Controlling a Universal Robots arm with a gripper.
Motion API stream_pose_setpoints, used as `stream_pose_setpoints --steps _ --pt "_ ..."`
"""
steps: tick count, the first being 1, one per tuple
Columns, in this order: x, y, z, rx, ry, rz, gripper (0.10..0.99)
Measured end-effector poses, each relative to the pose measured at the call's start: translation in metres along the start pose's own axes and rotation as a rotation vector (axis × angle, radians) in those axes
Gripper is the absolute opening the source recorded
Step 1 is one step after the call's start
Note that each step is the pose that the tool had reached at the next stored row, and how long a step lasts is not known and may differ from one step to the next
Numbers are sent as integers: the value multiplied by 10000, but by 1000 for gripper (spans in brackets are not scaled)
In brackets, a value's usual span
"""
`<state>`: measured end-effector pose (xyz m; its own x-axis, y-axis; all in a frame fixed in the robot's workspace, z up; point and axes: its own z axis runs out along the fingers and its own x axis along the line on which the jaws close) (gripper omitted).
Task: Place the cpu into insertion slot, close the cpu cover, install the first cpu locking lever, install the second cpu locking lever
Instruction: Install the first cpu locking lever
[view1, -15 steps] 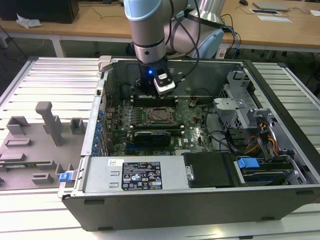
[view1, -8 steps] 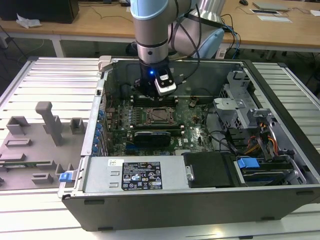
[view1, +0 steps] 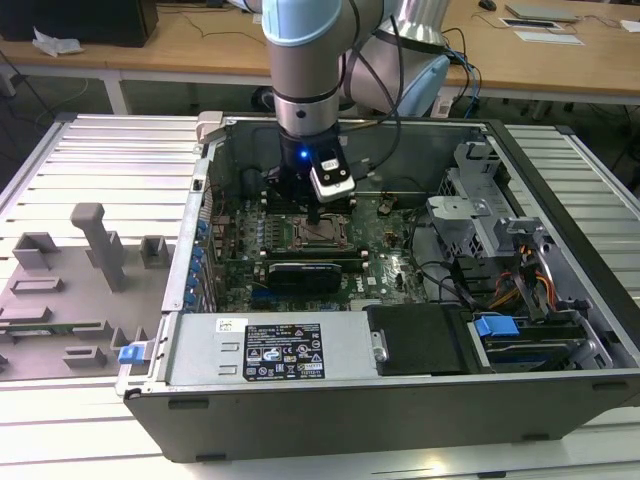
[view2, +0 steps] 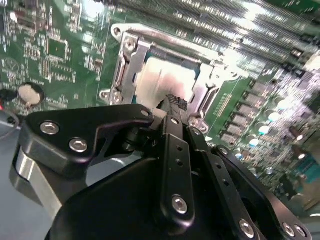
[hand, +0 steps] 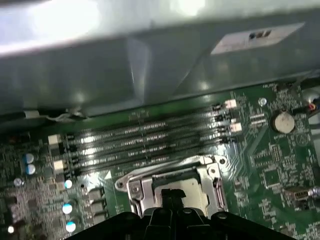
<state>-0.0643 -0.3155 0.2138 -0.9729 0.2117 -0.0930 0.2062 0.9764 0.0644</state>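
gripper (view2: 175, 102): fingers drawn narrow, tips together over the socket, nothing visibly held | cpu (view2: 167, 80): seated in insertion slot (view2: 200, 75), cpu cover (view2: 127, 65) framing it | handling: you have a light, stiff, fragile chip; touch edges only

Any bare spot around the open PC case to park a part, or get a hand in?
Free: the ribbed metal table on the exterior view's left, behind the grey fixture blocks; also right of the case. Crowded: the gripper over the cpu, and the cables by the drive bays.
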Motion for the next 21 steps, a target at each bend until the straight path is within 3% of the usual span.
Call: stream_pose_setpoints --steps 4,8,12,14,18,21 --pt "-26 5 2 64 89 0 106" --pt "-30 6 3 63 90 -11 106" --pt "-115 23 17 43 129 -386 106" --pt "-116 24 17 118 155 -600 106" --pt "-116 24 18 415 170 -1450 106" --pt "-116 24 18 417 194 -2227 106"
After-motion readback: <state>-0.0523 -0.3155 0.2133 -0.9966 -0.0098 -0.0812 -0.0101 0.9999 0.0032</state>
